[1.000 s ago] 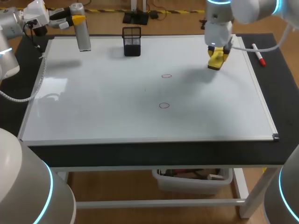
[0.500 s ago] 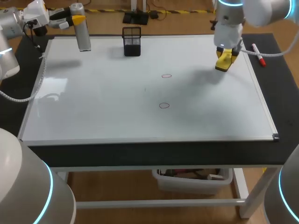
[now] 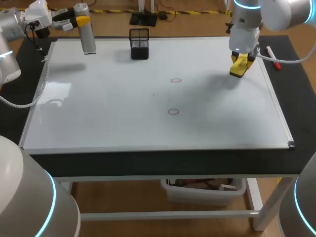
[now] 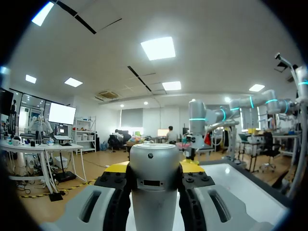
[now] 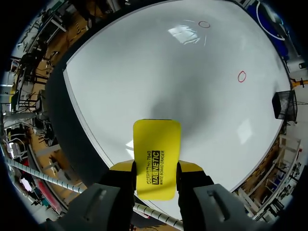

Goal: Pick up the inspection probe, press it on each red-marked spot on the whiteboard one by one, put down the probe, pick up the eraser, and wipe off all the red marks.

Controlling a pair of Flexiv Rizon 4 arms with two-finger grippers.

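The right fingers point(image 5: 120, 166) are clamping the yellow eraser point(image 3: 239, 67) by one end, and it is hanging over the whiteboard point(image 3: 108, 108) near its right edge, well apart from the two red rings point(image 3: 176, 80) point(image 3: 173, 111) towards the middle. Held so far back, the eraser is probably risking a pivot or slip once it is pressed down. Landing on a corner instead of flat would likely be leaving part of a ring, or smearing it.

The left fingers point(image 4: 115, 168) are gripping the probe point(image 3: 88, 37) upright over the far left corner, beside the mesh holder point(image 3: 139, 43) – not set down. A loosened grip there would be sending it onto the board, perhaps rolling. The marker point(image 3: 273, 57) is lying on the surface just beyond the right edge – a wide swing could be knocking it.
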